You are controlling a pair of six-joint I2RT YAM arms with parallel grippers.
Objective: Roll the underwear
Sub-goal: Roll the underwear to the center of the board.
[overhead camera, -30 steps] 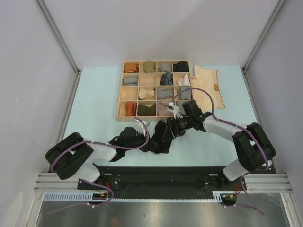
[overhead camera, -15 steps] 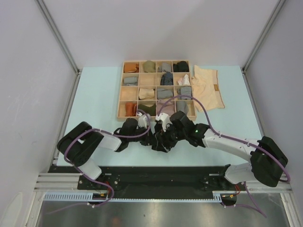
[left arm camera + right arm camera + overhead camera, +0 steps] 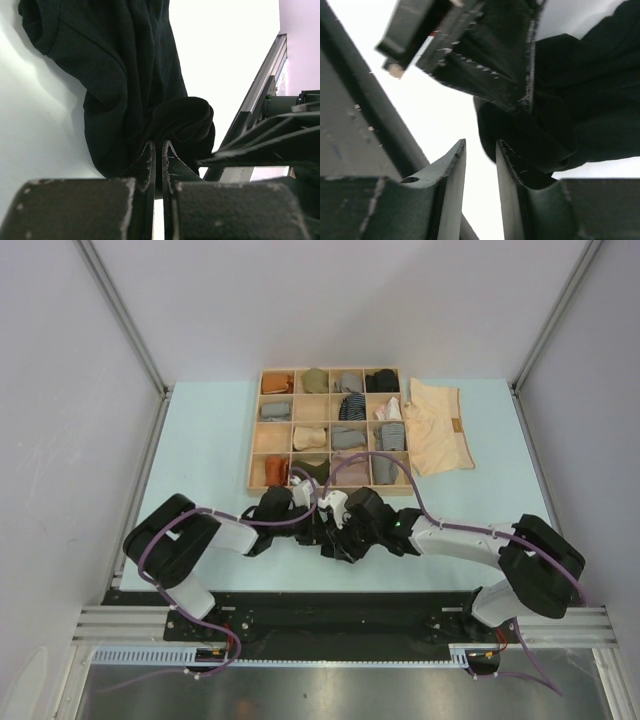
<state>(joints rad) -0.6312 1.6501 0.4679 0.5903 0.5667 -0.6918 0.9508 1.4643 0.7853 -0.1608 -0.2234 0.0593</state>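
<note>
While left jaws pinched on black underwear (image 3: 125, 70), now bunched tighter, right jaws slightly parted, closing on it.

I see the black cloth underwear (image 3: 341, 536) on the pale table (image 3: 200, 470). The wooden compartment tray (image 3: 254, 435) sits at its 12 o'clock, with the cream cloth underwear (image 3: 438, 428) just at the tray's 3 o'clock.
</note>
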